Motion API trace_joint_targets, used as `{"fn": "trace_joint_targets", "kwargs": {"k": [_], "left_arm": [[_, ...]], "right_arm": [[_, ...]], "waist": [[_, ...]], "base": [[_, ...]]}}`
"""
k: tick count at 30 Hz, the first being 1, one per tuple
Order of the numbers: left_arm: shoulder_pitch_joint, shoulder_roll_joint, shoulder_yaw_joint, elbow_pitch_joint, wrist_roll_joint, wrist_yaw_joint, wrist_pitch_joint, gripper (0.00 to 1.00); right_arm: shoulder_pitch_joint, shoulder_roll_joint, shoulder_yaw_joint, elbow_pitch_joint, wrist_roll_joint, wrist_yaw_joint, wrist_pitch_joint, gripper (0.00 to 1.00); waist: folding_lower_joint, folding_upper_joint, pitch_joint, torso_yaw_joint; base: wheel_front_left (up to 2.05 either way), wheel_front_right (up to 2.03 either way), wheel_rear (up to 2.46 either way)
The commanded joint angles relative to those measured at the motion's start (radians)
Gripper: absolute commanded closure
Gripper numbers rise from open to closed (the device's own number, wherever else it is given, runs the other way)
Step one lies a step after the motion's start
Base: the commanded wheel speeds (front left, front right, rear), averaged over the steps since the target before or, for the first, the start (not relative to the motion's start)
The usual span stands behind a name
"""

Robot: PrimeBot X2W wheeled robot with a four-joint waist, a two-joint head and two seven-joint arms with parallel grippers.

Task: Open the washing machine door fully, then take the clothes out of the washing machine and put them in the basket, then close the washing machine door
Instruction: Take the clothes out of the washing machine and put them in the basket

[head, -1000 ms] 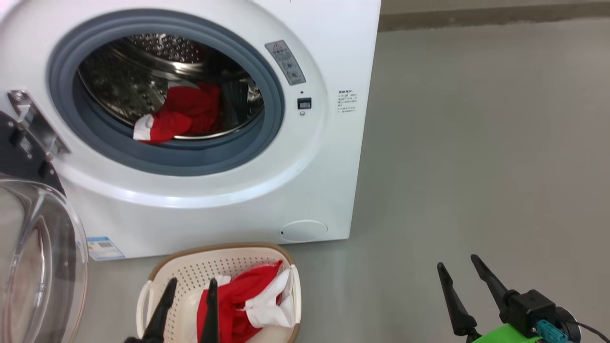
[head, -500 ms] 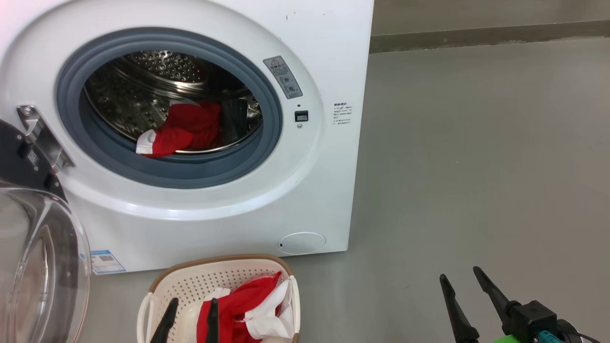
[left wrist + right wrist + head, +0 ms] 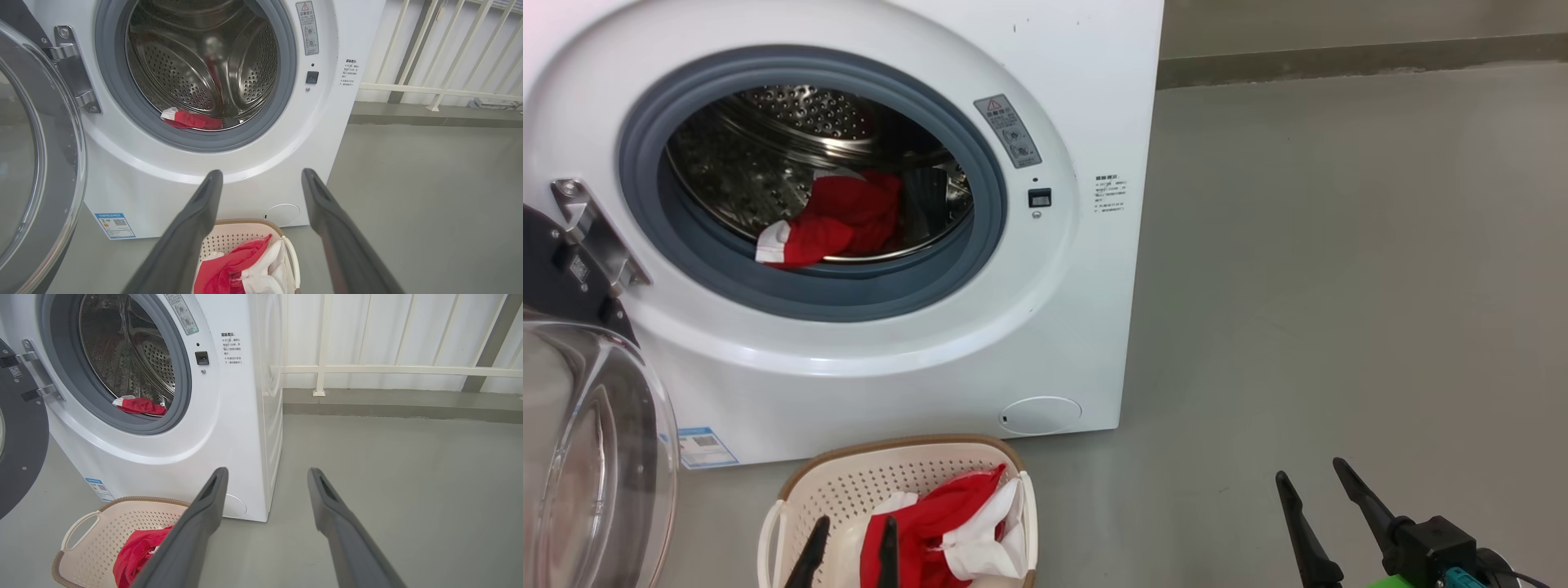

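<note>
The white washing machine (image 3: 1062,98) stands with its door (image 3: 596,457) swung wide open at the left, glass bowl facing me. Inside the steel drum lies a red and white piece of the clothes (image 3: 837,216) (image 3: 190,119) (image 3: 139,405). On the floor in front sits the cream basket (image 3: 849,478) (image 3: 106,522) holding more red and white clothes (image 3: 947,527) (image 3: 233,269). My left gripper (image 3: 852,527) hovers open over the basket with nothing between its fingers. Down at the lower right, above bare floor, my right gripper (image 3: 1311,474) is open and empty.
Grey floor (image 3: 1339,269) stretches to the right of the machine. A low kerb (image 3: 1339,61) runs along the back, with a white railing (image 3: 388,369) above it. The open door takes up the space at the machine's left.
The camera tilted, so the machine sits lower in the picture than a second ago. Both grippers sit a little lower in the view; the clothes have not moved.
</note>
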Motion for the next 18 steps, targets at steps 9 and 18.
{"fn": "trace_joint_targets", "kwargs": {"k": [9, 18], "left_arm": [[-0.053, 0.006, 0.013, -0.003, -0.010, 0.006, -0.016, 0.00], [-0.152, 0.002, 0.004, 0.066, -0.013, 0.010, -0.029, 0.00]], "right_arm": [[-0.023, -0.009, 0.016, -0.030, -0.008, 0.006, 0.000, 0.00], [-0.041, -0.009, 0.004, -0.074, -0.028, 0.006, 0.019, 0.00]], "waist": [[0.0000, 0.0000, 0.013, 0.012], [0.0000, 0.0000, 0.104, 0.024]], "base": [[0.00, 0.00, 0.00], [0.00, 0.00, 0.00]]}}
